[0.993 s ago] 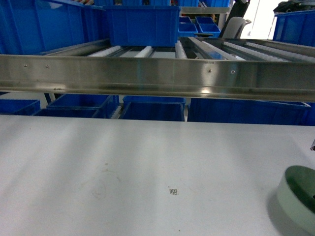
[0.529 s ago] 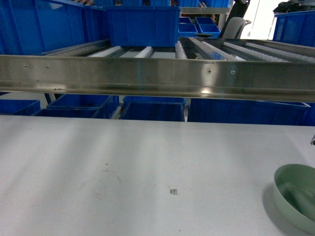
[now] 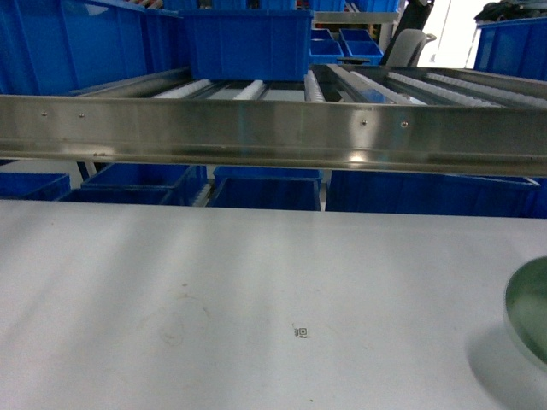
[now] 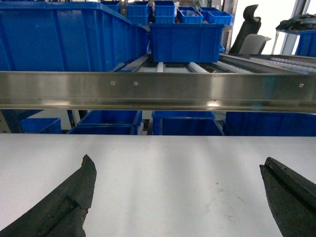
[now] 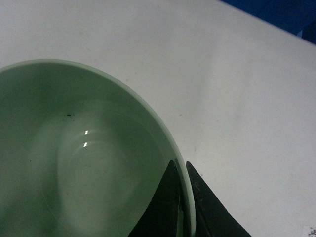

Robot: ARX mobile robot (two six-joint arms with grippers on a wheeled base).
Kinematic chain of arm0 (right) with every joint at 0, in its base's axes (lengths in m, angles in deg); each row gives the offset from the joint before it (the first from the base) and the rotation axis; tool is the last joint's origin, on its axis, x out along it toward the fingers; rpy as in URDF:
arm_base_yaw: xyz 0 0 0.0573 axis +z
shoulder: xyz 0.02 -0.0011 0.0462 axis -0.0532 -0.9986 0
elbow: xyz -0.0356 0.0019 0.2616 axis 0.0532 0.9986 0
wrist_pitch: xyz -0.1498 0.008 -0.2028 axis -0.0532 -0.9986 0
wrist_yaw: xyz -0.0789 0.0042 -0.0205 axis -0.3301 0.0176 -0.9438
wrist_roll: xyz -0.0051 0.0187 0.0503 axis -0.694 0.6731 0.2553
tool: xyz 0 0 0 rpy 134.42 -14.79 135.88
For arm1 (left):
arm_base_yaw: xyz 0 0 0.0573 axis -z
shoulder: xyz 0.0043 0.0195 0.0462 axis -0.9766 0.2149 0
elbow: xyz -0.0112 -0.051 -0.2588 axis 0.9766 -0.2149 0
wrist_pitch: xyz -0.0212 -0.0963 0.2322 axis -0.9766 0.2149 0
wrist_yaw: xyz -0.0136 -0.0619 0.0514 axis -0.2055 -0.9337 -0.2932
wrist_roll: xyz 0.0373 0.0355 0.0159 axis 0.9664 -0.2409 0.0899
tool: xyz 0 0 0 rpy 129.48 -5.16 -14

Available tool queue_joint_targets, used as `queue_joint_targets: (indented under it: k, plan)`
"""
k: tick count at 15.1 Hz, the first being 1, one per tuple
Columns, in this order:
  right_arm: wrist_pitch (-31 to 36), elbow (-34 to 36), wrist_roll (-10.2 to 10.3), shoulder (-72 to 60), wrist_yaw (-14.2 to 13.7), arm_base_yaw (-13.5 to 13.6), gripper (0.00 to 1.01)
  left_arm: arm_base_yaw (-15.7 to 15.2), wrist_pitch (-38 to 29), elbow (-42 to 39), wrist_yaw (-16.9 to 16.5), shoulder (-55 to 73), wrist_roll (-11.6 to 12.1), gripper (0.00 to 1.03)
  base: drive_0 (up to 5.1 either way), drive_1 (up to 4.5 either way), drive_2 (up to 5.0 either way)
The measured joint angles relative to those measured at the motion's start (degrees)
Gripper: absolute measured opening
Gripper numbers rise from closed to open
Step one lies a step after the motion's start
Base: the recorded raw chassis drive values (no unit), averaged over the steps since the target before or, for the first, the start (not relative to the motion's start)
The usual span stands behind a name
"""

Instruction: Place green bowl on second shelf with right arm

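Note:
The green bowl shows only as a slice at the right edge of the head view, hanging above the white table and its own shadow. In the right wrist view the green bowl fills the left side. My right gripper is shut on its rim, one dark finger inside and one outside. My left gripper stands open low over the table with nothing between its fingers. Beyond the table, the second shelf is a steel roller tier behind a shiny front rail, carrying a large blue crate.
A smaller blue crate sits mid-shelf on the rollers. More blue crates stand on the tier below the rail. A chair and other blue bins are at the far right. A small printed marker lies on the table.
The bowl has turned in the right gripper, first showing its outside, then its hollow. It has since moved right and up, so only a slice of it remains in the head view.

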Motion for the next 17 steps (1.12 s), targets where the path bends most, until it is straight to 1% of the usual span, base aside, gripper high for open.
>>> queue_joint_targets:
  k: [3, 4, 6, 8, 10, 11, 12, 13, 15, 16, 17]
  plan:
    - [0.70, 5.68, 3.50, 13.27, 3.82, 0.04, 0.02, 0.00, 0.00, 0.00, 0.00, 0.00, 0.00, 0.98, 0.0, 0.00, 0.0]
    - [-0.55, 8.70, 5.01, 19.65, 5.22, 0.11, 0.02, 0.00, 0.00, 0.00, 0.00, 0.00, 0.00, 0.98, 0.0, 0.00, 0.0]
    - [-3.89, 13.88, 7.19, 31.54, 7.06, 0.07, 0.02, 0.00, 0.00, 0.00, 0.00, 0.00, 0.00, 0.98, 0.0, 0.00, 0.0]
    - [-7.58, 17.59, 9.40, 43.47, 9.40, -1.51, 0.02, 0.00, 0.00, 0.00, 0.02, 0.00, 0.00, 0.98, 0.0, 0.00, 0.0]
    - [-15.21, 19.41, 11.72, 56.87, 12.98, -5.51, 0.02, 0.00, 0.00, 0.00, 0.00, 0.00, 0.00, 0.98, 0.0, 0.00, 0.0]
    - [-18.36, 19.93, 12.52, 61.77, 14.32, -6.88, 0.02, 0.00, 0.00, 0.00, 0.00, 0.00, 0.00, 0.98, 0.0, 0.00, 0.0]
    - [-21.18, 20.46, 13.46, 66.36, 15.12, -6.99, 0.02, 0.00, 0.00, 0.00, 0.00, 0.00, 0.00, 0.98, 0.0, 0.00, 0.0]
    - [-22.10, 20.81, 14.49, 69.18, 14.88, -5.79, 0.02, 0.00, 0.00, 0.00, 0.00, 0.00, 0.00, 0.98, 0.0, 0.00, 0.0]
    - [-22.60, 20.87, 15.15, 70.55, 14.23, -4.33, 0.02, 0.00, 0.00, 0.00, 0.02, 0.00, 0.00, 0.98, 0.0, 0.00, 0.0]
    - [-22.67, 20.96, 15.98, 71.45, 13.38, -2.99, 0.02, 0.00, 0.00, 0.00, 0.00, 0.00, 0.00, 0.98, 0.0, 0.00, 0.0]
    - [-23.23, 21.20, 17.62, 73.37, 10.27, 1.07, 0.02, 0.00, 0.00, 0.00, 0.00, 0.00, 0.00, 0.98, 0.0, 0.00, 0.0]
